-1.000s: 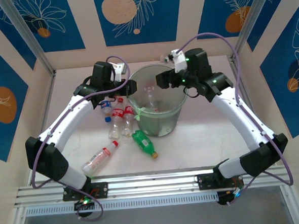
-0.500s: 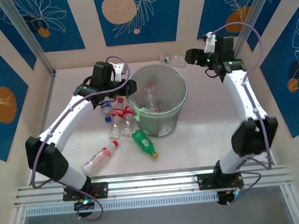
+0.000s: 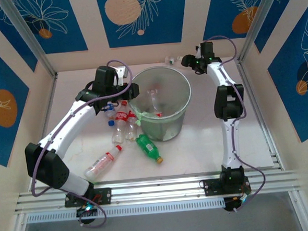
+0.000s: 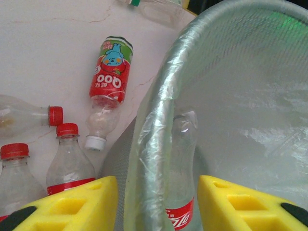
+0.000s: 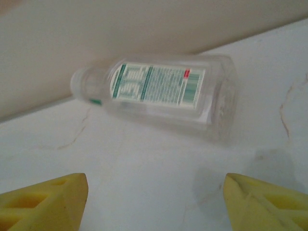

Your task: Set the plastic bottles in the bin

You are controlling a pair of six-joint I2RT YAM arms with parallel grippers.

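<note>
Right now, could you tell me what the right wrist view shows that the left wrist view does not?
Right wrist: a clear flat plastic bottle with a white-and-green label, lying on its side by the back wall, ahead of the open right gripper. Left wrist: the round translucent pale-green plastic bin, a clear red-labelled bottle inside its rim, several more bottles outside it, and the left gripper at the rim. Both: the pale marbled table and yellow foam fingertips at the bottom corners.
</note>
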